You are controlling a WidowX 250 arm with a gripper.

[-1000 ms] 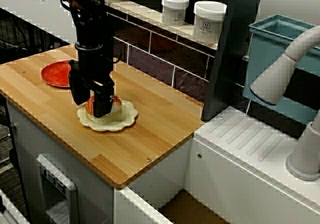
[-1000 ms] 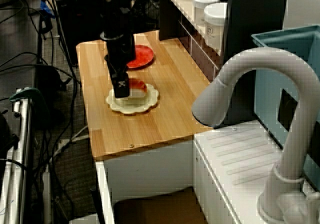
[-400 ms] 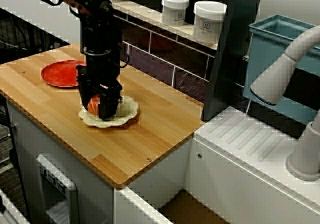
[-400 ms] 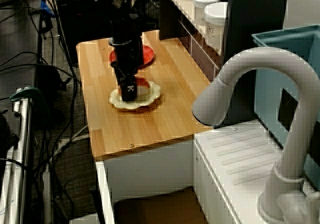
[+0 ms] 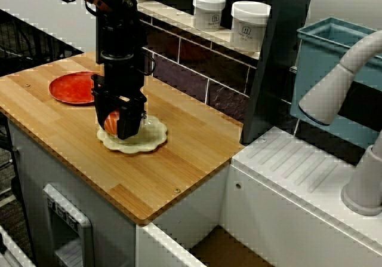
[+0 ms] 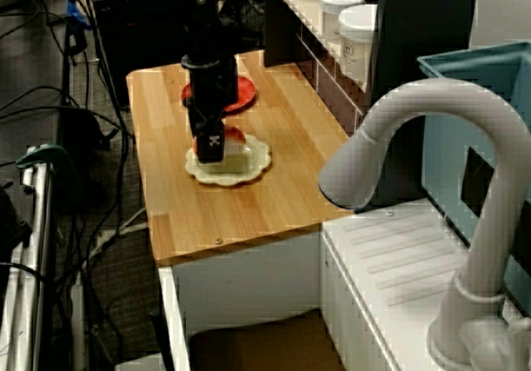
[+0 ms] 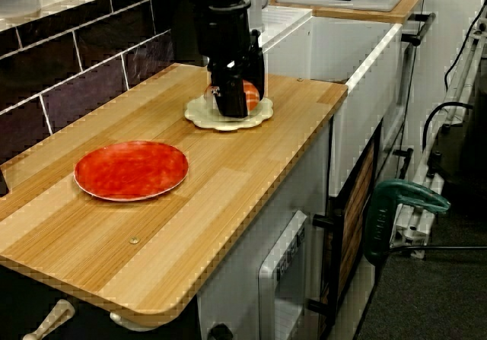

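Where cream plate (image 5: 150, 143) sits: wooden counter (image 5: 179, 159); tiled wall (image 5: 185, 73).

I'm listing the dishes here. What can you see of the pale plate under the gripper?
The pale plate is cream, round, with a scalloped rim, looking like plastic. It lies flat on the wooden counter, apart from the red plate. An orange-and-white piece sits on or just above it, between the jaws of the gripper.

The table (image 5: 179, 153) is pale wood with a smooth, satin-finished grain. The red plate (image 7: 131, 170) looks glossy and glazed. The cream scalloped plate (image 5: 153, 141) looks matt, and the tool (image 5: 122, 126) is matt black, seemingly plastic.
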